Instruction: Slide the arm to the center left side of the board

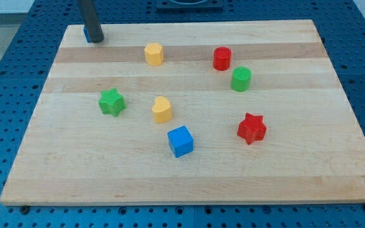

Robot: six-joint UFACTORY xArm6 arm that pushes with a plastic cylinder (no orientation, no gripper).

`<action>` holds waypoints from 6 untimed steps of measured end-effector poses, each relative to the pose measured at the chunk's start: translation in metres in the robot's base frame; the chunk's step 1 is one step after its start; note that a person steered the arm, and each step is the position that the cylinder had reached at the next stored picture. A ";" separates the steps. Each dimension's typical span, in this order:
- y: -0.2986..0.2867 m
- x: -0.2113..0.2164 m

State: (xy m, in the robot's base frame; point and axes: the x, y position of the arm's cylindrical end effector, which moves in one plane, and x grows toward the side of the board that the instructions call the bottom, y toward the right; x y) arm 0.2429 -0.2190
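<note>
My tip [94,39] rests at the top left corner of the wooden board [75,158], with a bit of a blue block showing right beside it. The rod rises out of the view's top. The next nearest blocks are a yellow hexagonal block [154,54] to the tip's right and a green star [111,101] below it. The tip touches none of these. A yellow heart-shaped block [161,109] lies near the board's middle, with a blue cube [180,140] below it.
A red cylinder [222,58] and a green cylinder [241,78] stand at the upper right. A red star [251,128] lies at the right of centre. A blue perforated table [5,82] surrounds the board.
</note>
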 end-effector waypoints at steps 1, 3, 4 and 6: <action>-0.008 0.019; -0.067 0.105; -0.075 0.154; -0.075 0.198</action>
